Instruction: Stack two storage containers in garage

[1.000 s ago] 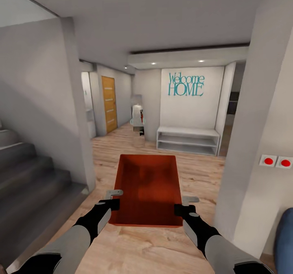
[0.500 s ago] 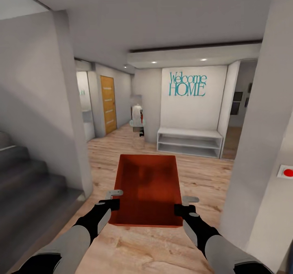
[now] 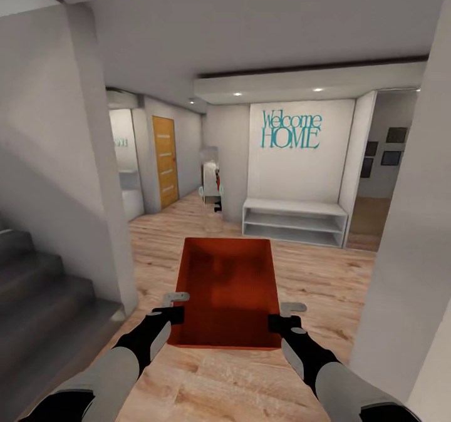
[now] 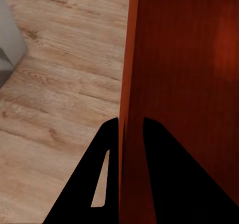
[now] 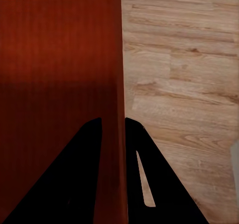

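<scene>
I carry one red-orange open-top storage container level in front of me, above a light wood plank floor. My left gripper is shut on its left wall near the close corner, and my right gripper is shut on its right wall. In the left wrist view the thin container wall runs between the two black fingers of the left gripper. The right wrist view shows the right gripper pinching the container wall in the same way. The container is empty inside.
A grey wall corner and dark stairs stand at my left. A grey pillar is close on my right. Ahead are a white low shelf under a "Welcome HOME" wall, a wooden door and an open hallway floor.
The whole view has shifted: the stairs and the right pillar slid outward and the red wall switches left the picture, so the camera moved forward. The container stays held the same way.
</scene>
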Robot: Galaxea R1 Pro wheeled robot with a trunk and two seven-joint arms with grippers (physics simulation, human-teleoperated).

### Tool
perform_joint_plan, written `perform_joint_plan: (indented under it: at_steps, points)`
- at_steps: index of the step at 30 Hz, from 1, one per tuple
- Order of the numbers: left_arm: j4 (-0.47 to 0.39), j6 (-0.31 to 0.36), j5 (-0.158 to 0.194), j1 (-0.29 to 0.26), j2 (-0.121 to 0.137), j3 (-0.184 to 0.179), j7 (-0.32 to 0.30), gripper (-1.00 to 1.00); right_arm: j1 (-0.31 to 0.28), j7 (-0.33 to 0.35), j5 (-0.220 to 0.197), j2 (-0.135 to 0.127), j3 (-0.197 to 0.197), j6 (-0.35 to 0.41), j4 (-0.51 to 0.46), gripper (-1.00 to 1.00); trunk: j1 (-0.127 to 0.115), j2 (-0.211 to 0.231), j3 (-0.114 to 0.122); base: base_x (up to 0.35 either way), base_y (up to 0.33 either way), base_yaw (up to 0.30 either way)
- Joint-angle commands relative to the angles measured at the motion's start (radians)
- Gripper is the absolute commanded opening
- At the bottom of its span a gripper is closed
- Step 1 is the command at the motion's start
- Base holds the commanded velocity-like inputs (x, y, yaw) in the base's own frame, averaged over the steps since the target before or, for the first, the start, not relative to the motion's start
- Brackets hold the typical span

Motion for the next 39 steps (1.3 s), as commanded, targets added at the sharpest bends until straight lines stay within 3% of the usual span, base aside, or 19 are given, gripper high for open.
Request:
perform_joint_plan:
  at_steps: [1,8,16,39]
  points:
    - [-0.007,0.007,-0.024,0.000,0.012,0.012,0.011,-1.00,0.000,-0.015,-0.011,-0.001,-0.005,-0.002,0.003,-1.00,0.001,-0.001,0.000,0.323,0.000,0.000]
    - [-0.007,0.007,-0.022,0.000,0.012,0.012,0.011,-1.00,0.000,-0.015,-0.011,-0.001,-0.005,-0.002,0.003,-1.00,0.001,-0.001,0.000,0.323,0.000,0.000]
    - [-0.007,0.007,0.006,0.000,0.012,0.012,0.011,-1.00,0.000,-0.015,-0.011,-0.001,-0.005,-0.002,0.003,-1.00,0.001,-0.001,0.000,0.323,0.000,0.000]
    - [-0.007,0.007,0.008,0.000,0.012,0.012,0.011,-1.00,0.000,-0.014,-0.011,-0.001,-0.005,-0.001,0.003,-1.00,0.001,-0.001,0.000,0.323,0.000,0.000]
